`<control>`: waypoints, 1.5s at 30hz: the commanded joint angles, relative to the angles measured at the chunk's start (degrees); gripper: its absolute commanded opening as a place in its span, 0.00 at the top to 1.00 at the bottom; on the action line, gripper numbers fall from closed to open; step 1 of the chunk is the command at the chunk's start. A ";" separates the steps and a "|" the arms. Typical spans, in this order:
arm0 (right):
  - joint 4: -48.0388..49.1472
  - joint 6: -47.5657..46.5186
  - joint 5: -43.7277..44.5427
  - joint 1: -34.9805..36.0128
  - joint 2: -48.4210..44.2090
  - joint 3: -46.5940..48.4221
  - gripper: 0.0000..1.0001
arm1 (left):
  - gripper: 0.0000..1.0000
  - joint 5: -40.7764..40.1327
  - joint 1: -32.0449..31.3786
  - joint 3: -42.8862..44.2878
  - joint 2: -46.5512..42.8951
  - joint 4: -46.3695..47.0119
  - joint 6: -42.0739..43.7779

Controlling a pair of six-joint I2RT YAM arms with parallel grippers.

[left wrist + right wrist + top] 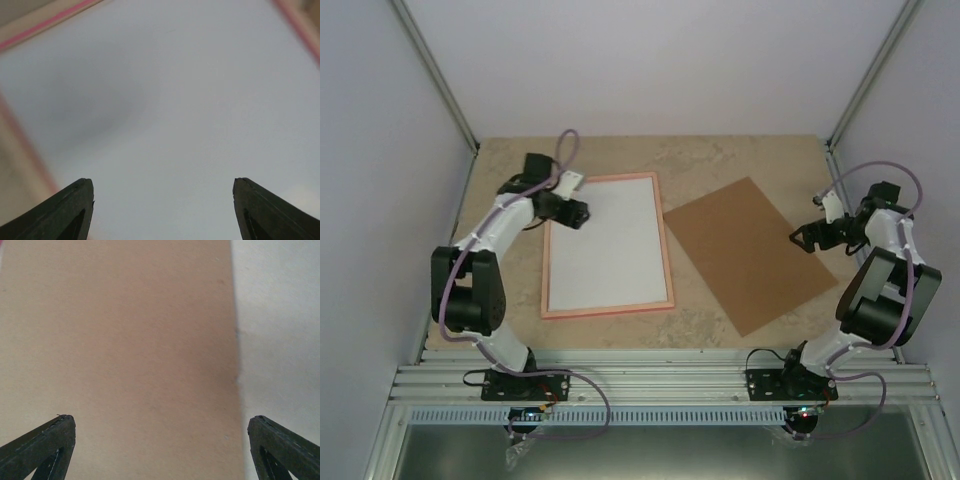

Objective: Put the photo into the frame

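Count, top view: one frame (608, 311), one white sheet (608, 245), one brown board (750, 255), two arms, two grippers.

Frame: lies flat on the table (720, 160), left of centre, long side running away from the arm bases. The white sheet fills its opening. No printed side shows; whether this sheet is a print lying face down cannot be told.

Board: flat on the table right of the frame, turned at an angle, its left corner close to the frame's right rail.

Left gripper (582, 212): over the frame's far left corner, fingers spread, nothing between them. No contact with the sheet.

Right gripper (798, 238): at the board's right edge, fingers spread wide, holding nothing.

Views compared: only the top view gives the whole layout. The left wrist view adds a pink strip along the frame's inner edge with paler wood outside it. The right wrist view adds the board's straight edge against the pale table.
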 commanded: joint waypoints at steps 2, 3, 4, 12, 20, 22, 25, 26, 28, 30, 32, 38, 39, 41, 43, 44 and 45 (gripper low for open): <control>-1.61 -0.77 0.89 -3.46 4.48 3.79 0.08 | 0.22 -0.74 -14.83 2.59 -2.27 1.63 -1.45; -1.33 -0.15 1.38 -3.75 5.21 3.94 0.08 | 0.22 0.38 -17.44 2.69 -2.05 2.79 -3.67; -0.93 0.29 2.03 -3.89 5.81 3.98 0.09 | 0.23 1.61 -19.93 2.72 -1.82 4.40 -6.03; 1.98 2.32 3.93 -3.93 11.71 6.32 0.11 | 0.21 10.37 -36.58 4.19 3.48 15.55 -22.68; 4.44 4.72 3.17 -3.04 16.71 7.37 0.14 | 0.19 3.14 -42.22 -2.51 6.40 33.18 -52.75; 5.59 5.05 3.45 -2.60 17.09 7.16 0.14 | 0.19 1.61 -42.81 -1.06 8.72 33.32 -56.62; 6.28 5.45 3.54 -1.82 18.33 7.75 0.14 | 0.19 -0.46 -43.51 2.47 13.10 30.79 -61.45; 6.43 5.61 3.46 -1.55 18.81 8.03 0.15 | 0.19 -0.71 -43.66 3.30 14.52 30.46 -62.88; 6.72 5.96 3.38 -1.02 19.64 8.69 0.15 | 0.20 -1.24 -43.93 4.36 16.91 30.33 -65.36; 7.16 6.53 3.24 -0.42 20.49 9.35 0.16 | 0.21 -1.98 -43.95 5.54 19.05 29.72 -67.24; 7.37 6.97 3.11 0.33 21.43 9.56 0.16 | 0.22 -3.20 -43.95 6.43 20.67 29.08 -68.72; 7.86 7.24 3.66 2.13 23.77 7.53 0.18 | 0.25 -8.69 -43.95 7.00 22.80 25.67 -72.88; 7.94 7.15 3.79 2.09 23.99 7.20 0.19 | 0.25 -8.68 -44.02 7.09 23.44 25.47 -73.66; 8.08 6.73 4.21 2.14 24.14 6.42 0.20 | 0.25 -8.31 -44.13 8.35 25.31 25.01 -74.36; 8.04 6.28 4.36 2.10 24.28 5.52 0.21 | 0.25 -7.05 -44.13 10.59 27.76 24.52 -74.45; 7.79 6.03 4.29 2.13 24.47 5.18 0.22 | 0.26 -6.21 -44.13 11.40 28.76 24.41 -74.40; 7.38 5.77 4.06 2.14 24.84 4.98 0.24 | 0.26 -5.12 -44.13 12.00 29.55 25.69 -74.46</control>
